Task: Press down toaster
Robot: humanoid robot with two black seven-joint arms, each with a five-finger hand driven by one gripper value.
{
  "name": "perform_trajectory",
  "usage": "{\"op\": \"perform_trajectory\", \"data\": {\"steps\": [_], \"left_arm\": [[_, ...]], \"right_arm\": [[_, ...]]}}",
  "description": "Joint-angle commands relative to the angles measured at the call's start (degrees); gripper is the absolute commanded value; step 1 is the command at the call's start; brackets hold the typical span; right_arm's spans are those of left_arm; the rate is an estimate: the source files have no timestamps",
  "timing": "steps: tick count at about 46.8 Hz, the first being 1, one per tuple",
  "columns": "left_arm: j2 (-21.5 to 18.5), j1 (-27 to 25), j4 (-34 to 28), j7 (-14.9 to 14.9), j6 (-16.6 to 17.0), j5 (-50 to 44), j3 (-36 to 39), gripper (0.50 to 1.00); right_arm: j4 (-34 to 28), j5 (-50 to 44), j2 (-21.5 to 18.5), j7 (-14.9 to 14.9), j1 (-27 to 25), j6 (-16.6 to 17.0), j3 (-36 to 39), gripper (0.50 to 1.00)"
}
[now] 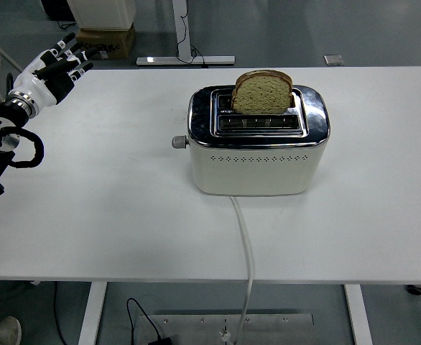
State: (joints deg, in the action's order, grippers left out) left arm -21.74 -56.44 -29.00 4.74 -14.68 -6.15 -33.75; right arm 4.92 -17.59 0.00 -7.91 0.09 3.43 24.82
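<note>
1. One robot hand point(50, 72) showed, the left, up by the table's point(110, 215) far left corner. Its fingers point(67, 49) were stretched out and slightly apart, holding nothing. Its arm point(2, 140) ran off the left edge, so most of it was cut off.
2. A shoe tip point(3, 332) peeked in at the bottom left corner, under the table; the rest was out of frame.
3. One cardboard box point(106, 41) sat on the floor beyond the table, upper left, partly hidden by a pale thing on top of it that I couldn't make out.
4. One toaster point(257, 154), cream with a shiny top, stood a little right of the table's middle, well apart from the hand. It had two slots.
5. One knob point(179, 142) stuck out of the toaster's left end.
6. One slice of bread point(262, 92) stood upright in the far slot, its lower part hidden inside. The near slot looked dark; I couldn't see into it.
7. One white cord point(245, 244) ran from the toaster's front, over the near edge and down to the floor.
8. A second, black cable point(142, 316) lay below, cut off by the frame.
</note>
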Motion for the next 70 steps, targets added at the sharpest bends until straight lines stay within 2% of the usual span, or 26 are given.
{"op": "perform_trajectory", "data": {"steps": [1, 5, 10, 18, 27, 37, 46, 50, 58, 65, 70], "left_arm": [[-0.1, -0.1, -0.2, -0.1, -0.1, 0.1, 0.0, 1.0], [-1.2, 0.0, -3.2, -0.1, -0.1, 0.1, 0.1, 1.0], [-4.6, 0.8, -10.9, -0.1, 0.3, 2.1, 0.2, 1.0], [-7.7, 3.0, -21.6, -0.3, 3.8, 9.2, 0.2, 1.0], [-14.6, 4.0, -35.2, -0.8, 6.5, 13.6, 3.0, 1.0], [-21.4, 5.2, -40.0, -0.8, 5.5, 20.4, 9.0, 1.0], [-28.2, 5.2, -46.7, -1.0, 2.8, 26.8, 11.0, 1.0], [-30.8, 4.8, -49.4, -2.8, 0.7, 31.0, 11.9, 1.0], [-33.3, 3.2, -50.6, -6.2, -5.5, 39.0, 11.9, 1.0], [-34.0, 1.6, -50.5, -6.7, -11.9, 45.0, 11.9, 1.0], [-33.9, 1.7, -50.5, -6.7, -14.5, 50.3, 12.0, 1.0]], "right_arm": [[0.0, -0.1, 0.0, 0.0, 0.0, 0.0, 0.0, 0.998], [0.0, -0.1, 0.0, 0.0, 0.0, 0.0, 0.0, 0.998], [0.0, -0.1, 0.0, 0.0, 0.0, 0.0, 0.0, 0.998], [0.0, 0.0, 0.0, 0.0, 0.1, 0.0, 0.0, 0.998], [0.0, 0.0, 0.0, 0.0, 0.1, 0.0, 0.0, 0.998], [0.0, 0.0, 0.0, 0.0, 0.1, 0.0, 0.0, 0.998], [0.0, 0.0, 0.0, 0.0, 0.1, 0.0, 0.0, 0.998], [0.0, 0.0, 0.0, 0.0, 0.1, 0.0, 0.0, 0.998], [0.0, 0.0, 0.0, 0.0, 0.1, 0.0, 0.0, 0.998], [0.0, 0.0, 0.0, 0.0, 0.1, 0.0, 0.0, 0.998], [0.0, 0.0, 0.0, 0.0, 0.1, 0.0, 0.0, 0.998]]}}
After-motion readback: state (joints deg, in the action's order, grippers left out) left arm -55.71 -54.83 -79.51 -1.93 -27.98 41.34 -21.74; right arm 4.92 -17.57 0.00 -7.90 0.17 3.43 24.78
